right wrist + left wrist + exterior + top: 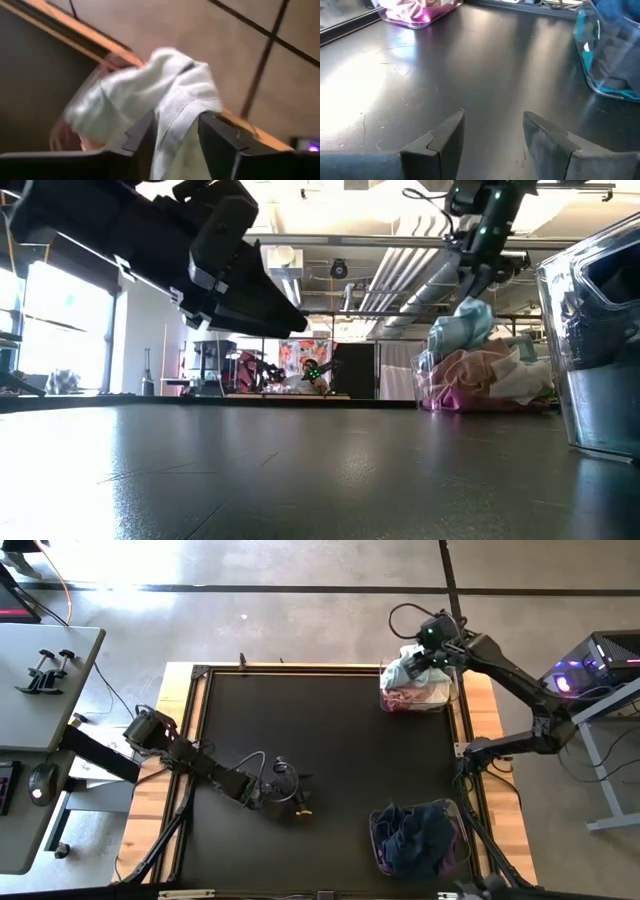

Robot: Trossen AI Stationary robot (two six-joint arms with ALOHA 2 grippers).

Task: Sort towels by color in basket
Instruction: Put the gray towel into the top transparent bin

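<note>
My right gripper (pixel 175 119) is over the clear basket (pixel 448 700) at the table's far right corner, shut on a pale mint towel (pixel 150 100). That basket holds pink, white and magenta towels (pixel 480 380). A second clear basket (pixel 378 840) at the near right holds navy, black and purple towels (pixel 415 835). My left gripper (pixel 492 120) is open and hovers low over the bare mat at the table's near left (pixel 300 802), touching nothing. My right gripper pinches the pale mint towel between its two fingers at a bunched fold (pixel 172 125), several layers thick. The fingers come from above, pointing down. The towel (pixel 462 320) hangs below them over the far basket, and its lower end reaches the pile there.
A black mat (pixel 320 740) covers the table inside a wooden frame. In the low view the near right basket (pixel 600 340) stands close and tall at the right. Cables trail behind my left arm (pixel 260 765). A side table with clamps (pixel 45 670) stands to the left.
</note>
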